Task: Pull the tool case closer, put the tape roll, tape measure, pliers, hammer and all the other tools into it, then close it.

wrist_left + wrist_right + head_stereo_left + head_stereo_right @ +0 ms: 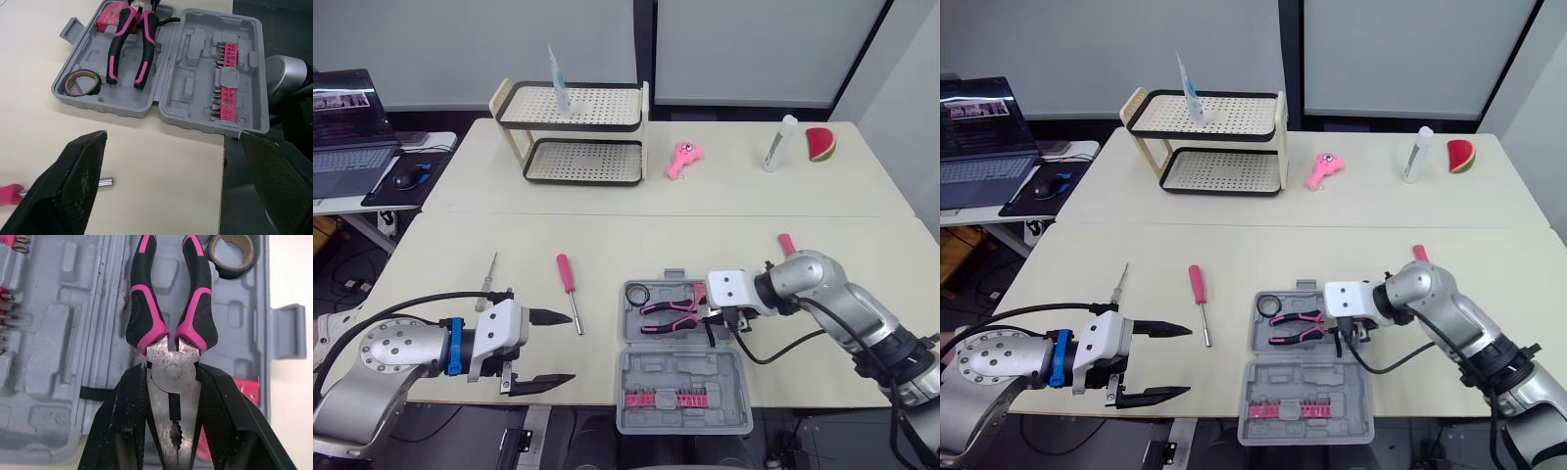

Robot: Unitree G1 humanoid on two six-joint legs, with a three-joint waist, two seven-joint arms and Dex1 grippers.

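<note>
The grey tool case [681, 377] lies open at the table's front edge, with a row of pink bits [674, 399] in its near half. In its far half lie a tape roll [637, 294], pink-and-black pliers [668, 308] and a pink-red block [107, 19] under the pliers' head. My right gripper [720, 319] is shut on the pliers' metal head [172, 377], at the case's right side. My left gripper [570, 347] hangs open left of the case, holding nothing. A pink screwdriver [569, 286] and a thin clear-handled screwdriver [488, 275] lie on the table. A pink handle [786, 243] pokes out behind my right arm.
A two-tier rack [576, 132] stands at the back. A pink toy [683, 160], a white bottle [779, 143] and a watermelon slice [820, 144] sit to its right. On a side desk at the far left are a laptop [347, 132] and a mouse [408, 178].
</note>
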